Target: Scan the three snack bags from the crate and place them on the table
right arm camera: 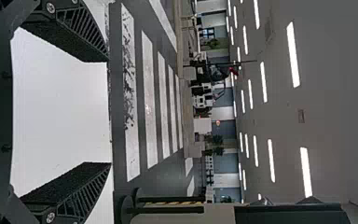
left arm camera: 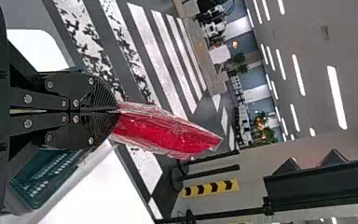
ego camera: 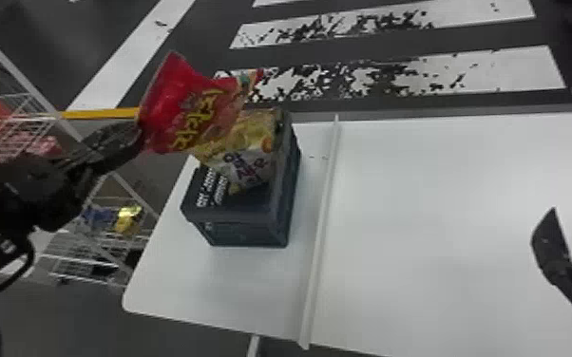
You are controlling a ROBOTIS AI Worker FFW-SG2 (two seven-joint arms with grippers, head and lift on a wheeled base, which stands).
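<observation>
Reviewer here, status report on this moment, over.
Left gripper shut on shiny red snack bag. Right gripper open, empty. Yellow-and-white snack bag at dark grey plastic crate, partly hidden behind red bag in head view.

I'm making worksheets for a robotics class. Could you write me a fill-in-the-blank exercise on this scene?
1. The gripper that holds a snack bag is the robot's ____ one.
2. The main colour of the held bag is ____.
3. The fingers of the other gripper are ____, not shut.
4. The dark crate stands on a table whose colour is ____.

Missing words: left; red; open; white.
</observation>
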